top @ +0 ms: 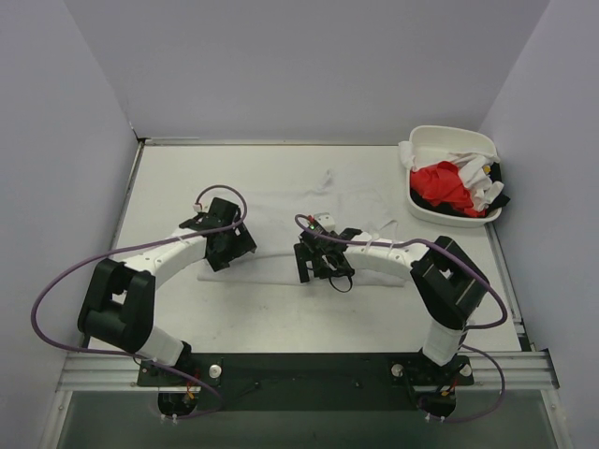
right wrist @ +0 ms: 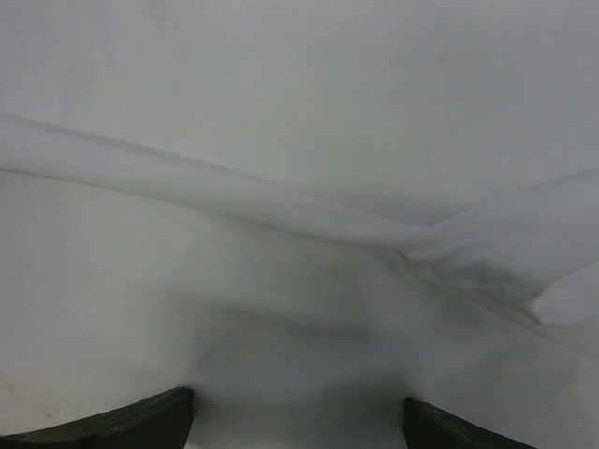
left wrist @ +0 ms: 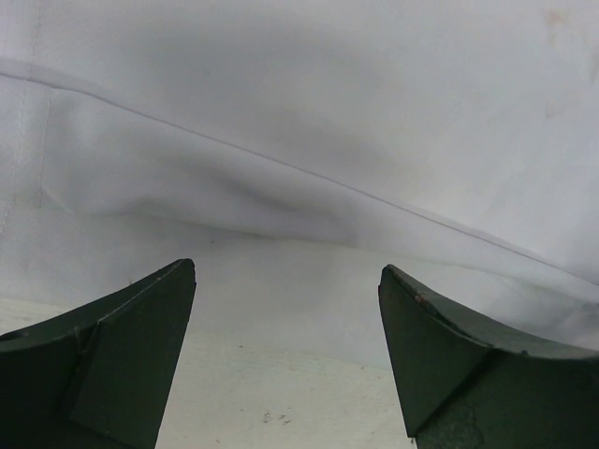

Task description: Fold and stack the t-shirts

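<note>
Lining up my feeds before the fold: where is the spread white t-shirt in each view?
Top external: white t-shirt flat mid-table, between the arms.
Left wrist: fills upper frame, above open jaws.
Right wrist: fills nearly the whole frame.
Shared landmark: each arm's dark jaws, over the shirt.

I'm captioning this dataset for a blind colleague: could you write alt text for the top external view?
A white t-shirt lies spread on the table, with the left gripper and right gripper, both open, low over its near part. A white tub at the far right corner holds a red t-shirt and other white cloth.
</note>
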Controlling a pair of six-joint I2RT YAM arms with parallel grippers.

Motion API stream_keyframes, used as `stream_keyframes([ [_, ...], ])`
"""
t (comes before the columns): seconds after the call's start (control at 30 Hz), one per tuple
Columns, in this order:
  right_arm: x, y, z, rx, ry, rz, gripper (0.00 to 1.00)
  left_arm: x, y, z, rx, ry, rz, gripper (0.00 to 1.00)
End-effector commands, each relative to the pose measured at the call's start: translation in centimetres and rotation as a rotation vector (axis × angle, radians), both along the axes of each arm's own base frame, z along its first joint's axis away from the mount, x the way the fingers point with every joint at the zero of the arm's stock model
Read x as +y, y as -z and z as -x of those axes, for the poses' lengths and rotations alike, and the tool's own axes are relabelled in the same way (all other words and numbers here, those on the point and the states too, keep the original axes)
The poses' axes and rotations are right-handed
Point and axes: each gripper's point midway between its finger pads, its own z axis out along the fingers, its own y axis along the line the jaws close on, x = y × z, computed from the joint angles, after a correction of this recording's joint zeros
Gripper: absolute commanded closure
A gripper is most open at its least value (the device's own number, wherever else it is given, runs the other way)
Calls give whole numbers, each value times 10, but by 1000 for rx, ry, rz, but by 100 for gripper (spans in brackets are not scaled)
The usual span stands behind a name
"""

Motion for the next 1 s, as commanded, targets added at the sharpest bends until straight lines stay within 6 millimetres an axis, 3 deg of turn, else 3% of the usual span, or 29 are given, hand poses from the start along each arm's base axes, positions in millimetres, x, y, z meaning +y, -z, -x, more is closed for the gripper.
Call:
stream_keyframes([
  [0.0,7,3,-6,-11,17,-3,4,-8,-20,-25,-89,-11,18,11],
  [0.97,0,10,5,-3,9,10,4,-6,-3,-44,-61,-35,-42,12],
])
